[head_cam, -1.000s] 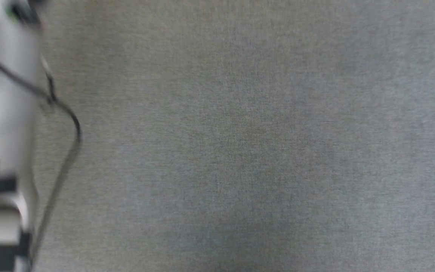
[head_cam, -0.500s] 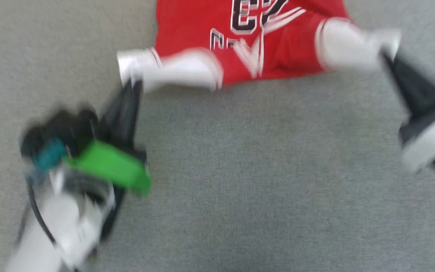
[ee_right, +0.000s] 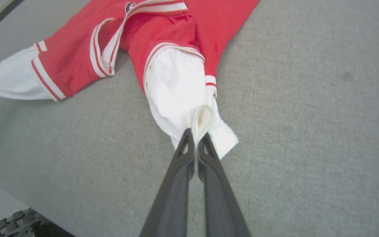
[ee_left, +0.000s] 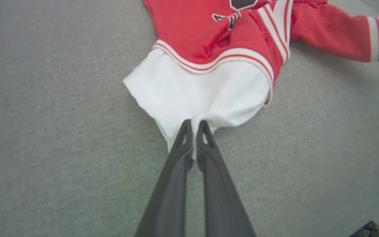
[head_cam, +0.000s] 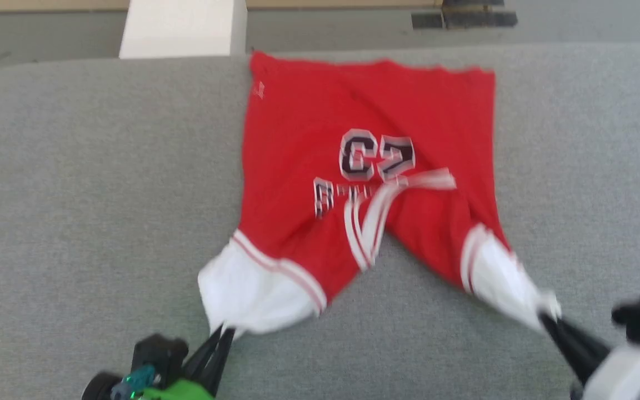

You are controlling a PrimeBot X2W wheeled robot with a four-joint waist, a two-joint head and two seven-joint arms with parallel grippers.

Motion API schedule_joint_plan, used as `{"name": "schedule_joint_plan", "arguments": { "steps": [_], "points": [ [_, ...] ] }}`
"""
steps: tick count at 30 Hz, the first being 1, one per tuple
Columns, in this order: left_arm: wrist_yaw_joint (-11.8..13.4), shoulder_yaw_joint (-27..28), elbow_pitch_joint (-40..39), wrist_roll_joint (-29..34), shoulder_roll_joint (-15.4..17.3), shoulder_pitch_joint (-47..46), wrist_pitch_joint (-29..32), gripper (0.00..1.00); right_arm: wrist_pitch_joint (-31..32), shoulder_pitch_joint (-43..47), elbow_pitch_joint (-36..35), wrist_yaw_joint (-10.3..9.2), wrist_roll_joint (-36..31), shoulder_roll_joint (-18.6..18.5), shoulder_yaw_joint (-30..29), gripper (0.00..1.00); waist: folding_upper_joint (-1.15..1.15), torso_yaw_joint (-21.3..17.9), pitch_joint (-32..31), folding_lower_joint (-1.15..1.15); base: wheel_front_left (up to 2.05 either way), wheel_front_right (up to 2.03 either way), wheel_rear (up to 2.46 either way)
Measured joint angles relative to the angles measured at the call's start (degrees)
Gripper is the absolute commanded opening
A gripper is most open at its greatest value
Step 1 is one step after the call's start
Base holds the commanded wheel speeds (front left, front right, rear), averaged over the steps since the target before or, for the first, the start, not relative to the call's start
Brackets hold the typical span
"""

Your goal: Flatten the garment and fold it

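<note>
Two grippers work nearest the robot. The left gripper (ee_left: 194,123) is pinched tight on the cuff of the left sleeve (ee_left: 202,92), and the right gripper (ee_right: 195,131) is clamped likewise on the right sleeve (ee_right: 176,85). Beyond them the red jersey T-shirt (head_cam: 364,128) lies on the grey padded table (head_cam: 75,166), collar end near and hem (head_cam: 370,65) far. Its striped neckline (head_cam: 373,216) is bunched and creases cross the chest. The sound move, I judge, is to draw both sleeves apart evenly, low over the table, until the body lies flat.
</note>
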Motion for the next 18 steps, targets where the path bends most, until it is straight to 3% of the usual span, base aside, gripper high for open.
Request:
{"name": "schedule_joint_plan", "arguments": {
  "steps": [8, 18],
  "points": [
    [0.22, 0.1, 4.38, -2.25, 2.33, 6.15, 1.52, 0.0, -0.77, 10.0, 5.38, 0.0, -1.88, -1.04, 0.4, 0.0, 0.0, 0.34, -2.7, 0.0, 0.0, 0.0, 0.0],
    [2.03, 1.82, 1.23, -4.72, 2.77, 9.14, 1.47, 0.0, -2.03, 10.92, 6.62, 0.0, -1.11, 0.68, -0.35, 0.0, 0.0, 0.0, -4.93, 0.0, 0.0, 0.0, 0.0]
  ]
}}
